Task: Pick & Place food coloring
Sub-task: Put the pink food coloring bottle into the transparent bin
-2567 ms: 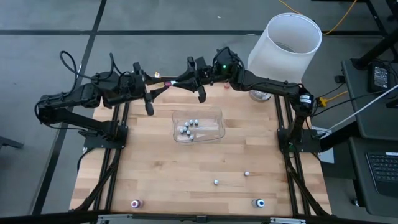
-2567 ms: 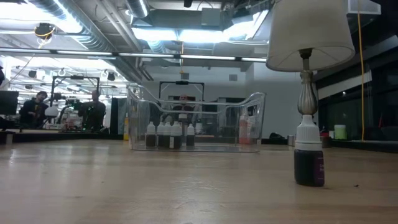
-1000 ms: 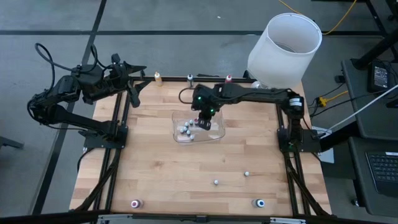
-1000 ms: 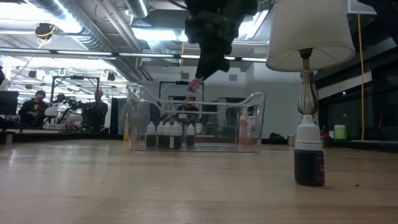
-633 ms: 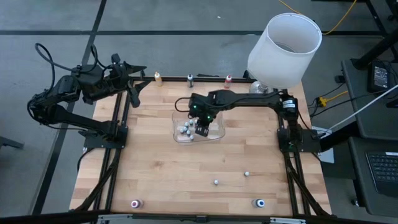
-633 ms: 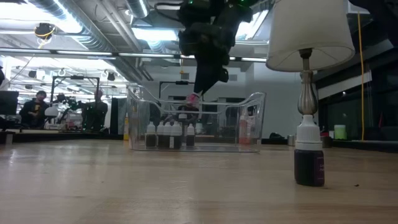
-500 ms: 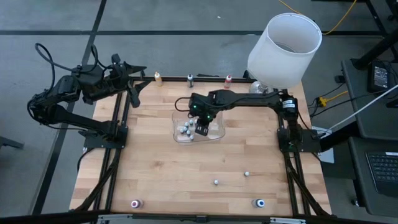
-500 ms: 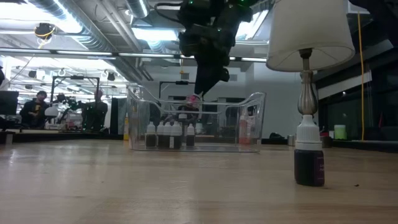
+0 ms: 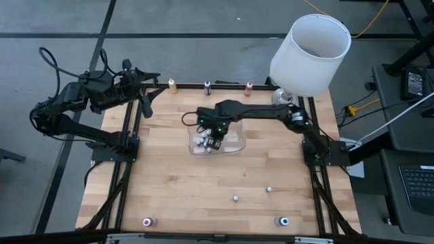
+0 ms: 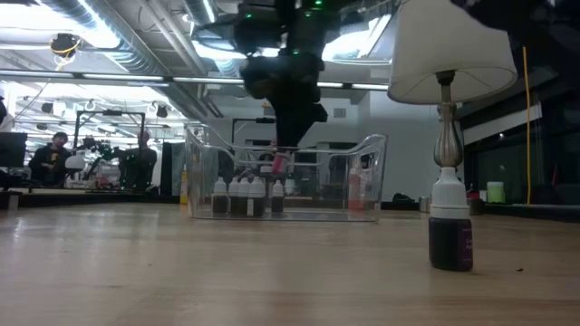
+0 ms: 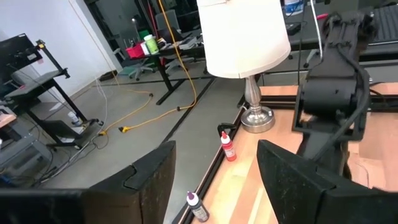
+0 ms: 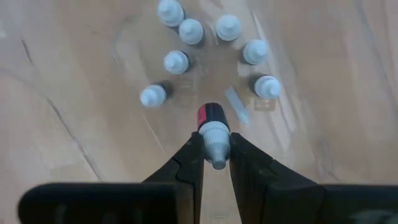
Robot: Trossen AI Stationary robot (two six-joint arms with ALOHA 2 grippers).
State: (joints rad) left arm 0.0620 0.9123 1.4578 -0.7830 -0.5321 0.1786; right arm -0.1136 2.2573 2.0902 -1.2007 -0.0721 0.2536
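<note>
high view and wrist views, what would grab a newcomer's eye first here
The right gripper, lowered into the clear bin mid-table, pinches a pink food coloring bottle above a cluster of white-capped bottles. The big white lamp looms at the table's far right corner, while the left gripper waits open at the far left.

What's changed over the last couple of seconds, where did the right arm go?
The right gripper, shut on a pink bottle, swung from the table's far edge to over the clear bin and lowered the bottle into it. The left gripper pulled back to the far left corner. The bottles in the bin, along the edges and the lamp stayed put.
</note>
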